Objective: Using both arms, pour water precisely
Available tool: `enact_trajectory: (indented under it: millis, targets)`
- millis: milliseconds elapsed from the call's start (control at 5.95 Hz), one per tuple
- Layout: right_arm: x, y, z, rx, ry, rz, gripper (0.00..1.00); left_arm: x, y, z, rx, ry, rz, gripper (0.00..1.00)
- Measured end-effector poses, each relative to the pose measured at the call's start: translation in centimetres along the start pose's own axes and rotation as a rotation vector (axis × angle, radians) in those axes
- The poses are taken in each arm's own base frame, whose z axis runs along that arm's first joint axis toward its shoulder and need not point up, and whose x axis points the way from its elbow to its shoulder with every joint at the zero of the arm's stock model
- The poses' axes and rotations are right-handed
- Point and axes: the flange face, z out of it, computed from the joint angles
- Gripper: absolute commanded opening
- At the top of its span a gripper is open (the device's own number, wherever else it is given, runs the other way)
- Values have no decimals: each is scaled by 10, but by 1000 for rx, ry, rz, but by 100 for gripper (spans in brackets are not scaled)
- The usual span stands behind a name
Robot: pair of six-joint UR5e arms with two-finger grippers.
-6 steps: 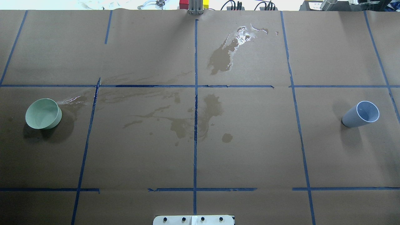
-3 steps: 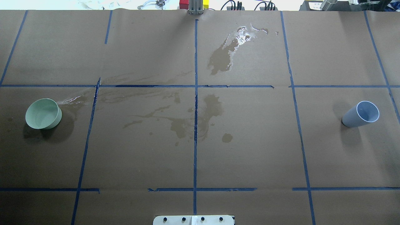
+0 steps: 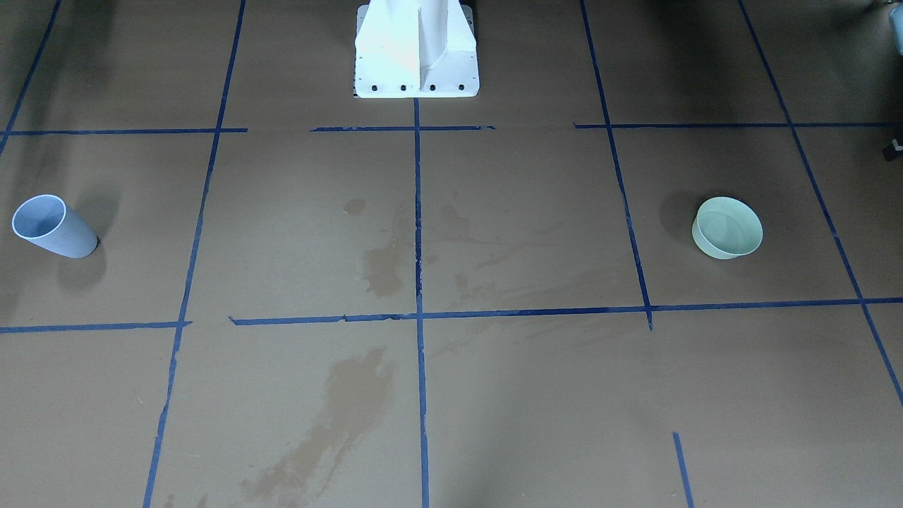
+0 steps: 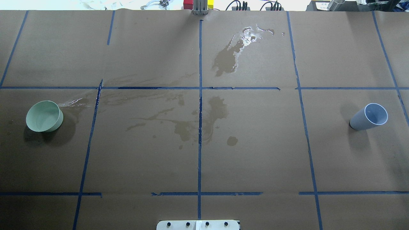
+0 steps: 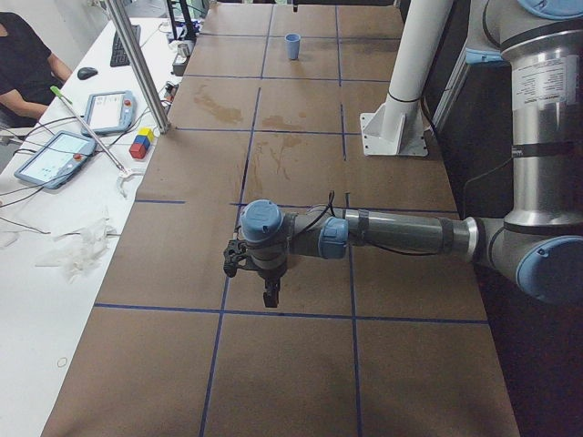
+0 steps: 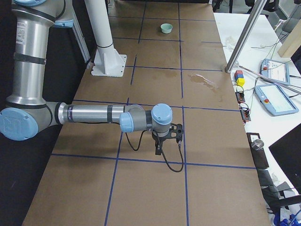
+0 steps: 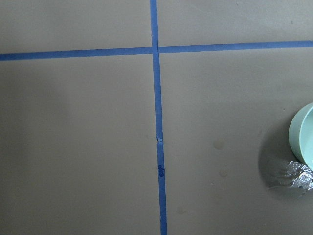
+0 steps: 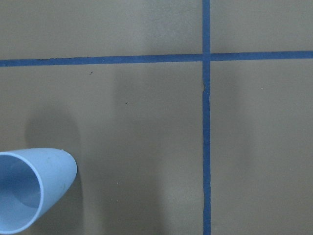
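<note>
A pale green bowl stands on the brown paper at the overhead view's left; it also shows in the front view and at the left wrist view's right edge. A light blue cup stands at the right, also in the right wrist view. Spilled water glints at the back and beside the bowl. My left gripper hangs above the table near the bowl. My right gripper hangs near the cup. Both show only in side views; they are wide open.
Damp stains mark the paper's middle. Blue tape divides it into squares. The white pedestal stands at the robot's edge. A metal post, tablets, coloured blocks and a person are along the far side.
</note>
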Motion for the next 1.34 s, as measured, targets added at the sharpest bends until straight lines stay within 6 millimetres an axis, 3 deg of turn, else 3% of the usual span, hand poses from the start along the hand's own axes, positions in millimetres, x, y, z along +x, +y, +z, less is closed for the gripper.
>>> enact_trajectory:
  millis: [504, 1176, 1344]
  targets:
    - [-2, 2, 2, 2, -3, -8, 100, 48, -13, 26, 8, 17, -28, 100]
    - [-5, 2, 3, -1, -4, -10, 100, 104, -33, 105, 23, 86, -94, 100]
    - [-5, 3, 4, -2, -4, -8, 100, 115, -34, 117, 15, 97, -112, 100]
